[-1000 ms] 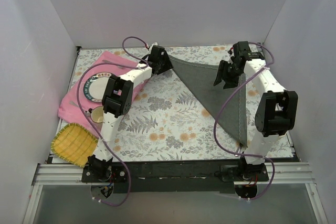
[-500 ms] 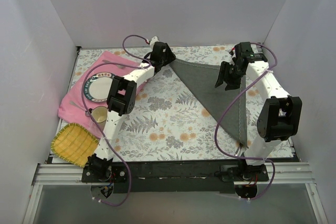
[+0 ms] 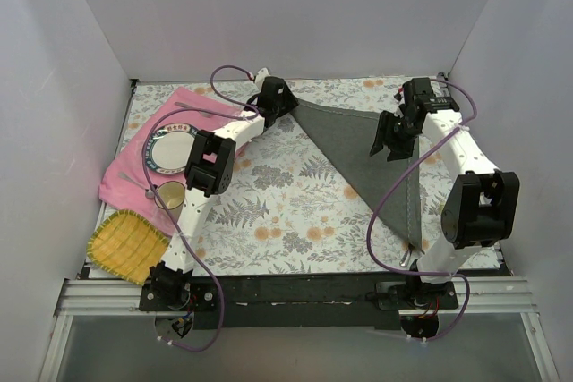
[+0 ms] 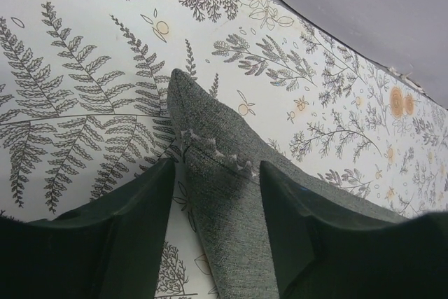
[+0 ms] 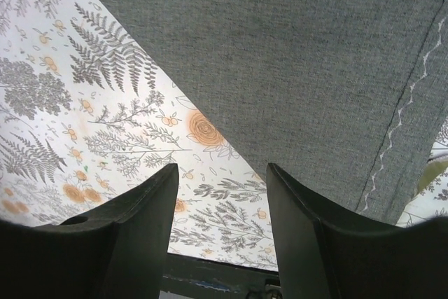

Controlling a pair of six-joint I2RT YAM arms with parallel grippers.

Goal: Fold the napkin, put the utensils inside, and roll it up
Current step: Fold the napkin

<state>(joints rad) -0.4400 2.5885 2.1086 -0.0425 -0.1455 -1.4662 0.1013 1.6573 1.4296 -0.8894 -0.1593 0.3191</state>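
The dark grey napkin [image 3: 380, 154] lies flat on the table, folded into a triangle. Its far-left corner [image 4: 203, 124] sits between the open fingers of my left gripper [image 4: 217, 173], which is low over it at the back of the table [image 3: 278, 101]. My right gripper [image 3: 394, 136] is open and empty, hovering over the napkin's far right part; its wrist view shows the diagonal edge and stitched hem [image 5: 315, 68] under the gripper [image 5: 222, 173]. A slim silver utensil [image 3: 199, 111] lies on the pink placemat just left of the cup.
At the left, the pink placemat [image 3: 121, 176] carries a round plate [image 3: 170, 149] and a cup [image 3: 168, 194]. A yellow woven tray [image 3: 125, 243] sits at the near left corner. White walls close the table on three sides.
My right gripper has drifted slightly right over the napkin. My left arm's elbow has swung right while its gripper stays at the napkin's far corner. The napkin has not moved.
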